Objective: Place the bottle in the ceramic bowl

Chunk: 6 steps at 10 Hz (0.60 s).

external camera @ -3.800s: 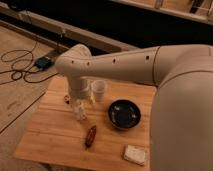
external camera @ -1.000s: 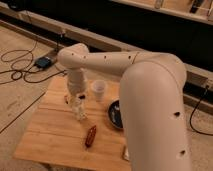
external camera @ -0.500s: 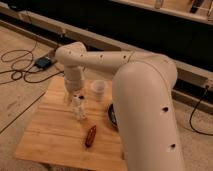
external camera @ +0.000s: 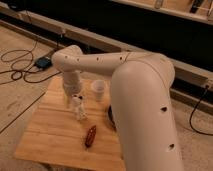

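Note:
My gripper hangs low over the left middle of the wooden table, pointing down at the boards. The small pale bottle can be told apart from the gripper; it stands on the table just below the gripper's tip. The glossy black ceramic bowl shows only as a dark sliver to the right of the gripper, behind my large white arm.
A white open-topped cup stands at the back of the table, right of the gripper. A slim reddish-brown object lies in front of the gripper. Cables and a blue box lie on the floor at the left.
My arm has swung nearer the camera and now covers most of the bowl and the table's right side. The gripper has moved a little sideways and down, still on the left.

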Available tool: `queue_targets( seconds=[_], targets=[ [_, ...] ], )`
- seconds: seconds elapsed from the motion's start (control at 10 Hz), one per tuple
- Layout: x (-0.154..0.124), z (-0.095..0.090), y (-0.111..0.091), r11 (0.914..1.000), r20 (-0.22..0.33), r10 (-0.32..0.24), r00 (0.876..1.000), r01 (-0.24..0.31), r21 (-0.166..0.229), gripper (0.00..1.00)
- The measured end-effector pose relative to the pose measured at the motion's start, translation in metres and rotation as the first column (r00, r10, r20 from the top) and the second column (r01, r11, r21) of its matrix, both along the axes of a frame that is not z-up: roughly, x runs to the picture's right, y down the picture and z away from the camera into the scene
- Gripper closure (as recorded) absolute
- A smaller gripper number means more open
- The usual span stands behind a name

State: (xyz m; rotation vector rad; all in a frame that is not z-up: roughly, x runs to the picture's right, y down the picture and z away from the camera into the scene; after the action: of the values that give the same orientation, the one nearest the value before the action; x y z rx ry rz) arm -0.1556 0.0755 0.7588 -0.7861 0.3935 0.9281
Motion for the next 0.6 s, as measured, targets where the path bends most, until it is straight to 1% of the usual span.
queue_targets(
  seconds=[0.2,0.4,0.6],
  targets=[
    [-0.002,0.006,0.006,0.9997,-0.006,-0.016,1.0,0.016,0.02,0.35],
    [-0.001,0.009,0.011,0.9991,-0.014,-0.033,0.999,0.033,0.027,0.37],
    [0.0,0.01,0.018,0.9979,-0.028,-0.058,0.998,0.059,0.028,0.57]
  ],
)
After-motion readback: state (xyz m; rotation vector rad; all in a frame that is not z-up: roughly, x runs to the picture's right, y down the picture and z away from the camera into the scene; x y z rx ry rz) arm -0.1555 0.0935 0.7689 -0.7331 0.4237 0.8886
